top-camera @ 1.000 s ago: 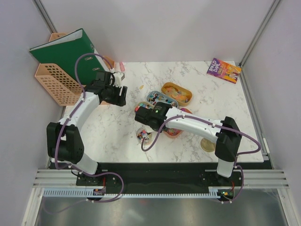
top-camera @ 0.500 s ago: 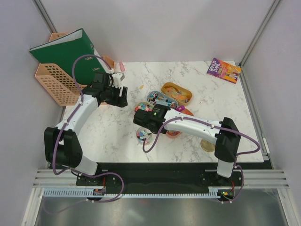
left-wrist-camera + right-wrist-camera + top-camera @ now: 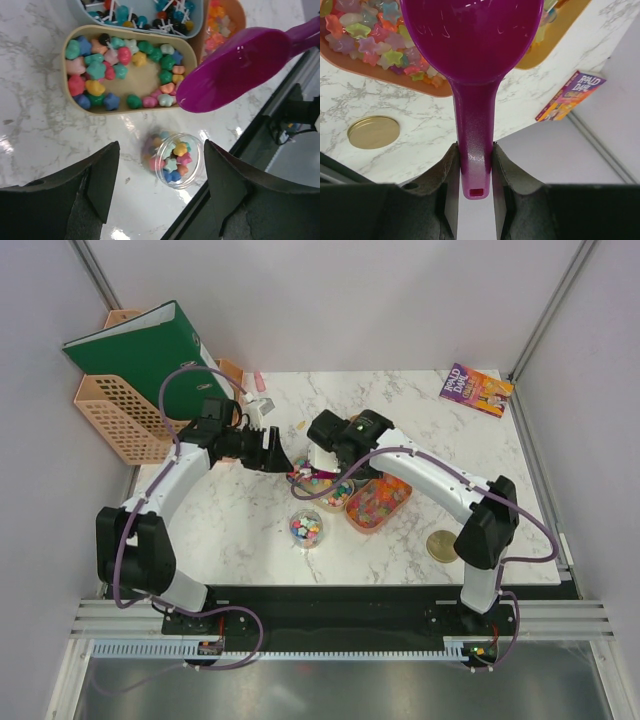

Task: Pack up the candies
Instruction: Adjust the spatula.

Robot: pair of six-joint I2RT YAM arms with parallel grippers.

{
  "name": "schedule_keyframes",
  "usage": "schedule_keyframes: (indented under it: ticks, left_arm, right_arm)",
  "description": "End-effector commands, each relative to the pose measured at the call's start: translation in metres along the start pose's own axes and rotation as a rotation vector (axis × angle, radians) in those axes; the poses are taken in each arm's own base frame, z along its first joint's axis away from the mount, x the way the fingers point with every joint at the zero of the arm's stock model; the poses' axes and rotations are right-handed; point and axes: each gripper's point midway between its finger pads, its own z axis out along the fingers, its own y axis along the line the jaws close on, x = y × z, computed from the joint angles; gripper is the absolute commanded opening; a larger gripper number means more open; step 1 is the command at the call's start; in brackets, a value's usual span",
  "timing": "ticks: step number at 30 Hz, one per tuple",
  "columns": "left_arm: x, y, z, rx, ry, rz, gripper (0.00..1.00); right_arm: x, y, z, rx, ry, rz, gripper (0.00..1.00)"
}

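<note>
Candies [image 3: 122, 55] lie in four visible trays [image 3: 145, 82] and one jar [image 3: 175, 159]; one scoop [image 3: 235, 67] hovers.

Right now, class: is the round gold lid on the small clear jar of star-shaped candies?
No, the round gold lid lies apart on the white marble table, and the small clear jar stands open.

Marble table [image 3: 230, 530] bears trays [image 3: 142, 82], jar [image 3: 306, 529], lid [image 3: 441, 546], book [image 3: 476, 390].
</note>
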Motion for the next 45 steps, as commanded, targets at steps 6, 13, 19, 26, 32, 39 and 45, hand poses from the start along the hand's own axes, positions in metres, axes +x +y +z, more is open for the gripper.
schedule_keyframes:
  ticks: [6, 13, 19, 26, 32, 39, 45]
  left_arm:
    - [-0.016, -0.036, 0.008, 0.253, 0.011, -0.111, 0.72]
    - [-0.016, -0.036, 0.019, 0.311, 0.044, -0.158, 0.63]
    - [-0.019, -0.040, 0.023, 0.371, 0.057, -0.185, 0.54]
    - [-0.017, -0.066, 0.014, 0.609, 0.079, -0.191, 0.02]
    - [-0.003, -0.071, 0.009, 0.706, 0.088, -0.186, 0.02]
    - [0.000, -0.076, 0.004, 0.818, 0.097, -0.211, 0.02]
    - [0.001, -0.080, -0.001, 0.906, 0.105, -0.239, 0.02]
  right_arm:
    - [-0.004, 0.018, -0.010, -0.107, -0.066, 0.062, 0.00]
    - [-0.015, 0.012, -0.016, -0.105, -0.110, 0.079, 0.00]
    - [-0.022, 0.011, -0.020, -0.112, -0.141, 0.082, 0.00]
    - [-0.026, 0.026, -0.017, -0.172, -0.197, 0.056, 0.00]
    - [-0.030, 0.034, -0.030, -0.204, -0.411, 0.082, 0.39]
    - [-0.019, 0.027, -0.079, -0.138, -0.917, 0.230, 0.98]
    - [-0.015, 0.033, -0.100, -0.178, -1.101, 0.292, 0.98]
